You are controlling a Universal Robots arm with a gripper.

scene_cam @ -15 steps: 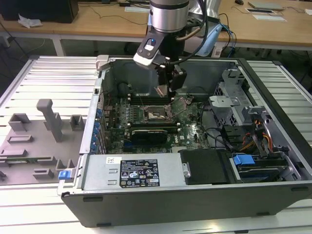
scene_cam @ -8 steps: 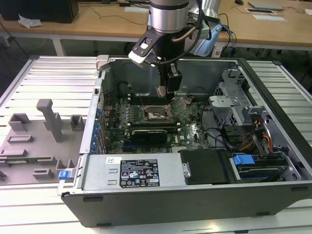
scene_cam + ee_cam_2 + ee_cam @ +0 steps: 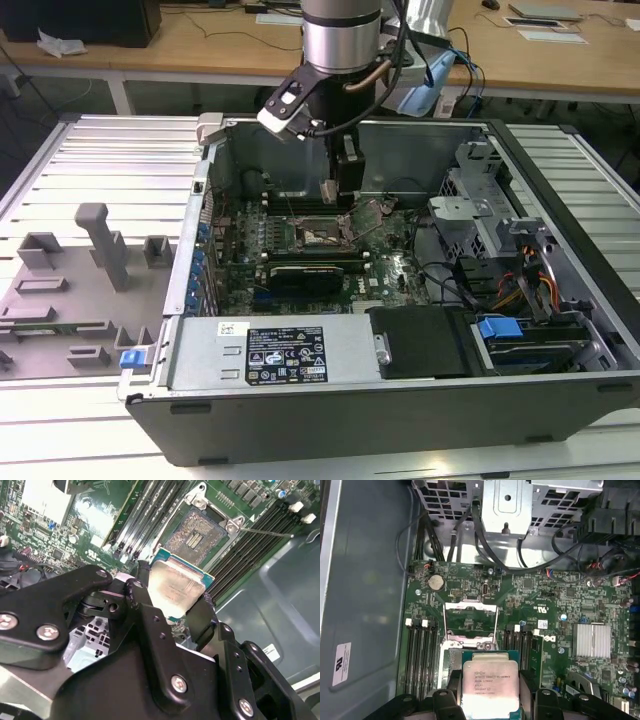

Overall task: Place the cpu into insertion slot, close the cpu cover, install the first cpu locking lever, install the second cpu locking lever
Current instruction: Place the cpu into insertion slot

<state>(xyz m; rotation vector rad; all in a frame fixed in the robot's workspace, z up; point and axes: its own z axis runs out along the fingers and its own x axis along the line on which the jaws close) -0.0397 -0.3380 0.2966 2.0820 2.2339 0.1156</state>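
Gripper [image 3: 490, 679] pinching the cpu [image 3: 489, 690] by two opposite edges, metal face up
You hold it level above the motherboard [image 3: 545, 595], near the insertion slot [image 3: 470, 624] but not in it — likely edge-held so the underside touches nothing; slot sits mid-frame in the exterior view

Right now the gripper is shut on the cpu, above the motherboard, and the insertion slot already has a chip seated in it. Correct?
One thing is off: the insertion slot is empty, its tan-gold pin field bare in the second wrist view. The rest holds: the gripper is shut on the cpu, above the motherboard.
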